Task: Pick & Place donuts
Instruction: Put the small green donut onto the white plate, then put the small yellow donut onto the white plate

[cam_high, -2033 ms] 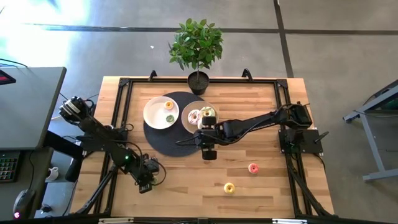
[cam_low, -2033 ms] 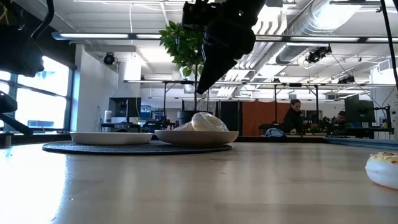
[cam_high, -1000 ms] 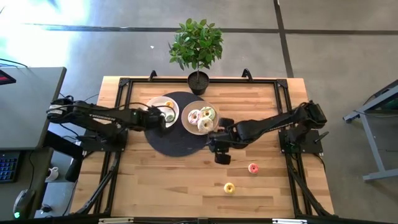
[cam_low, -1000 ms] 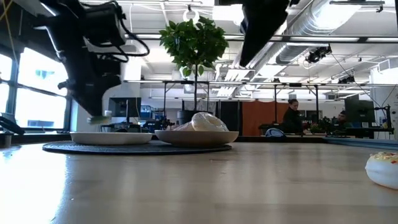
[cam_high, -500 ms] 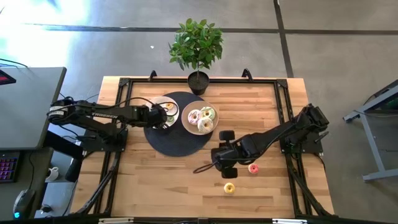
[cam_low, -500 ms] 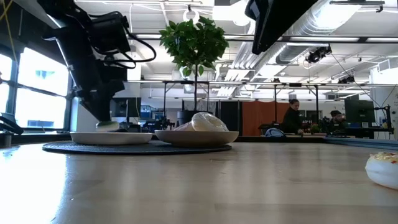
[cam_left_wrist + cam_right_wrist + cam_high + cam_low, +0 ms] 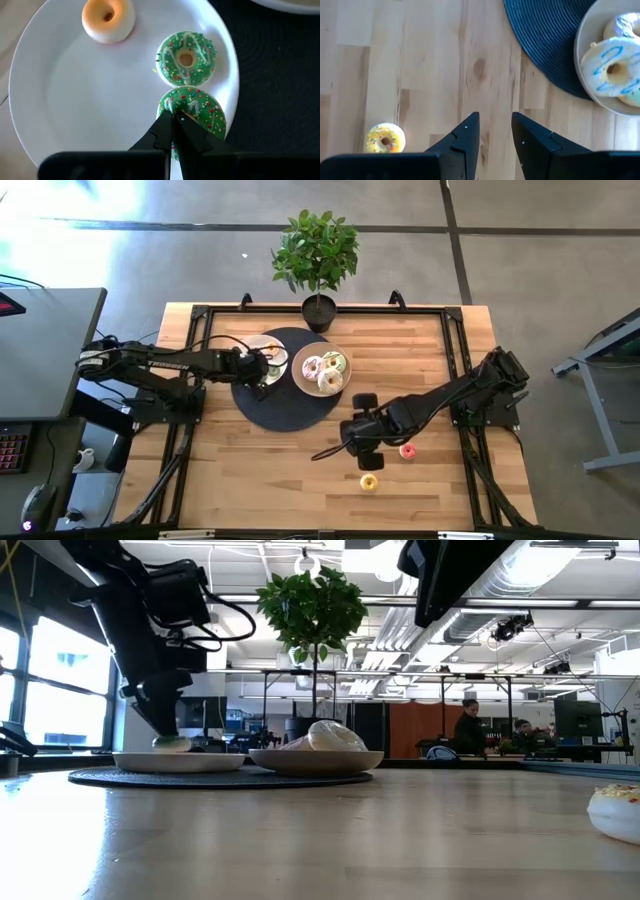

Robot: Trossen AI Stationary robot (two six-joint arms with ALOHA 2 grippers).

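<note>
right pincer hangs released over bare bench, the yellow donut just off beside one finger, the nearer arm for it; left pincer is clenched on a green donut at the white plate rim

Two tiny green-iced ring donuts with sprinkles were at the rim of a round white plate, one lying flat and the other held just above the plate by the left pincer, a tiny yellow ring donut apart from them. Three larger iced donuts sat clustered on a second plate. A yellow sprinkled ring and a pink ring rested apart on the wooden bench.
</note>
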